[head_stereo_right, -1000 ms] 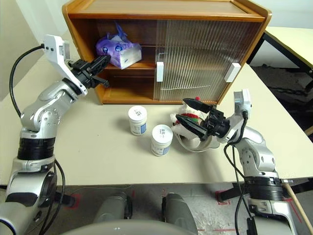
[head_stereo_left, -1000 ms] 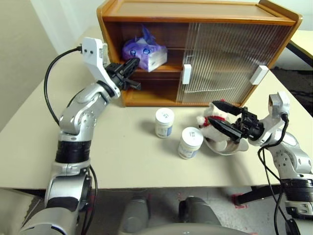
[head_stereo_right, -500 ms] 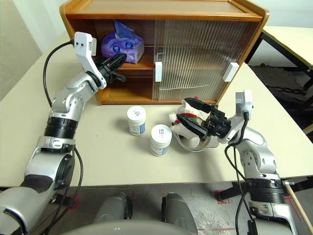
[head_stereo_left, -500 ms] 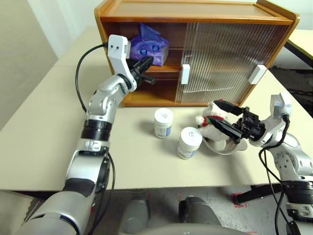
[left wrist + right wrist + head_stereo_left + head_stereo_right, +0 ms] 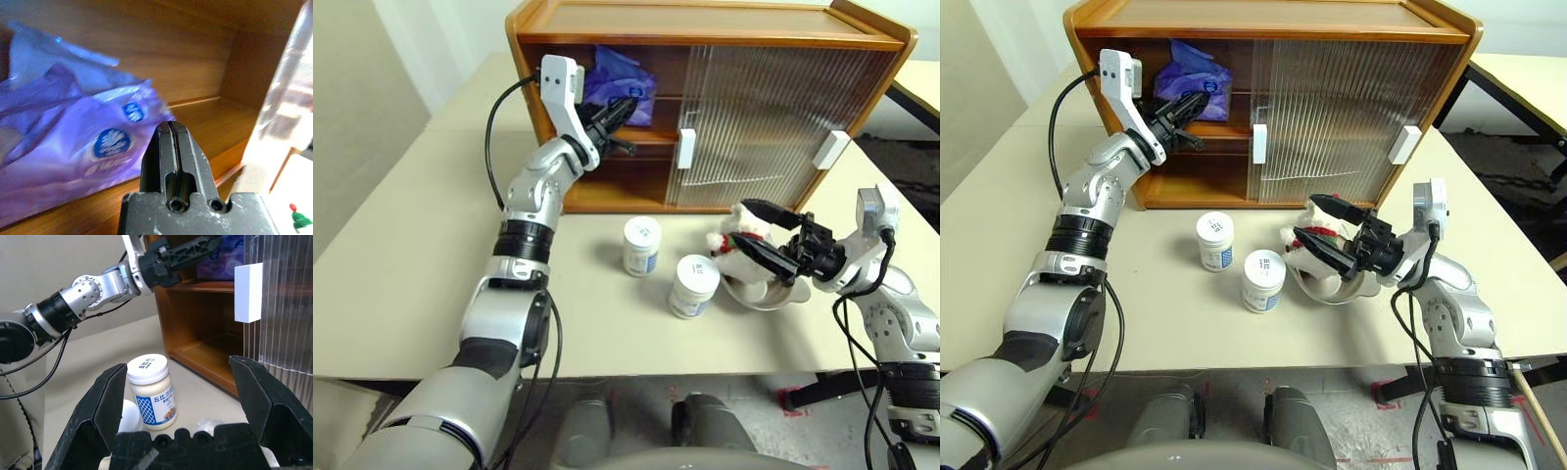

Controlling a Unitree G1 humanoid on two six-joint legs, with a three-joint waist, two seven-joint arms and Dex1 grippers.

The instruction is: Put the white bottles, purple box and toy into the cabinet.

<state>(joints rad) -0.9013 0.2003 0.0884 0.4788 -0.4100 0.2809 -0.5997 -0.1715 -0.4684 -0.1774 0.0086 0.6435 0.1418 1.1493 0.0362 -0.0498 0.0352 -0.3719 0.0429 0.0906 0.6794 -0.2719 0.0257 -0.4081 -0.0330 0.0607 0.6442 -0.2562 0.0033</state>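
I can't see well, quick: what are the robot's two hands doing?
Left gripper: shut, holding nothing, by the purple box.
Right gripper: open, empty, over the toy.

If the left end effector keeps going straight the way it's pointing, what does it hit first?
Most likely the purple box on the cabinet's upper shelf. The shut left end effector points at its side; whether it already touches is unclear.

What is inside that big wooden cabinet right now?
The soft lilac-purple tissue pack lies on the upper shelf of the wooden cabinet. The open lower shelf looks bare. The ribbed sliding doors hide the right side.
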